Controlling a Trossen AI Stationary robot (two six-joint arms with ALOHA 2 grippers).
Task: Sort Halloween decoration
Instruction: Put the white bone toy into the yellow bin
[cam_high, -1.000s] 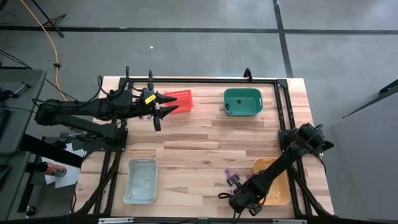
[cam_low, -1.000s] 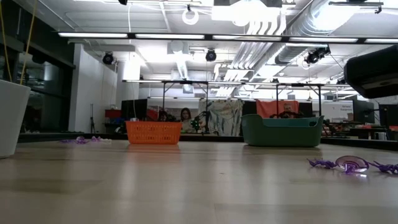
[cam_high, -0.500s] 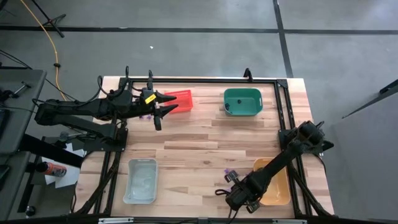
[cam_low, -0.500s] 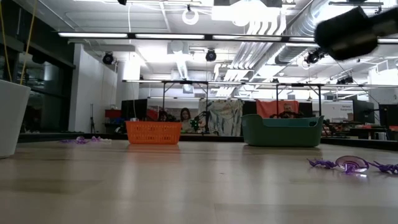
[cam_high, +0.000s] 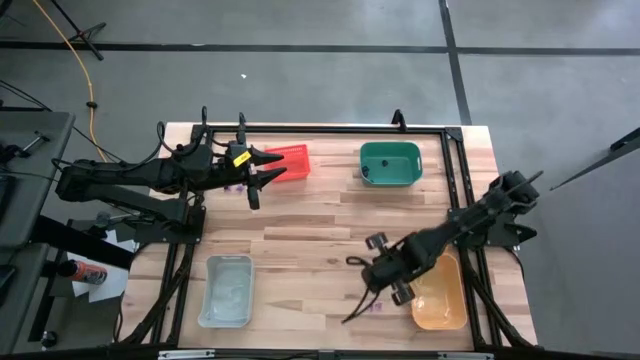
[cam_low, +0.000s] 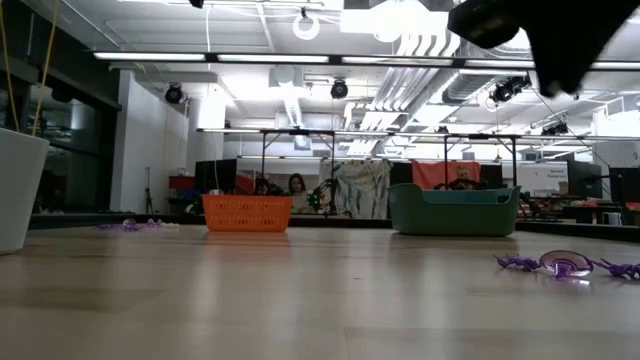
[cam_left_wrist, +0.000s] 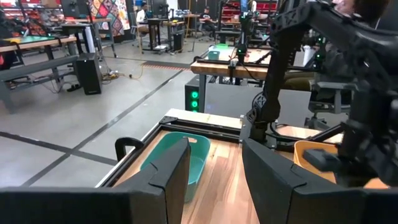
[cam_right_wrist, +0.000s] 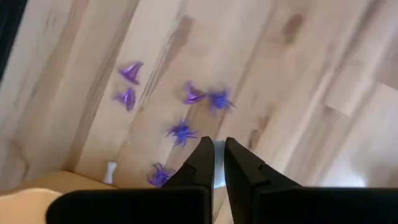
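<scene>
Several tiny purple spiky trinkets lie loose on the wood near the table's front right, also seen in the high view as trinkets and in the low view as trinkets. My right gripper hangs well above them, pointing down, shut, with something small and pale showing between its fingers; in the high view the right gripper is left of the orange bin. My left gripper waits open and level by the red bin. A few more purple trinkets lie near it.
The green bin stands at the far right with a small dark thing inside. A clear bin stands at the front left. A small white piece lies beside the orange bin's corner. Bare wood lies across the table's middle.
My right gripper has risen from low over the front edge and swung toward the far edge and the table's middle, tipping steeper downward, still shut. The purple trinkets have stayed on the table.
</scene>
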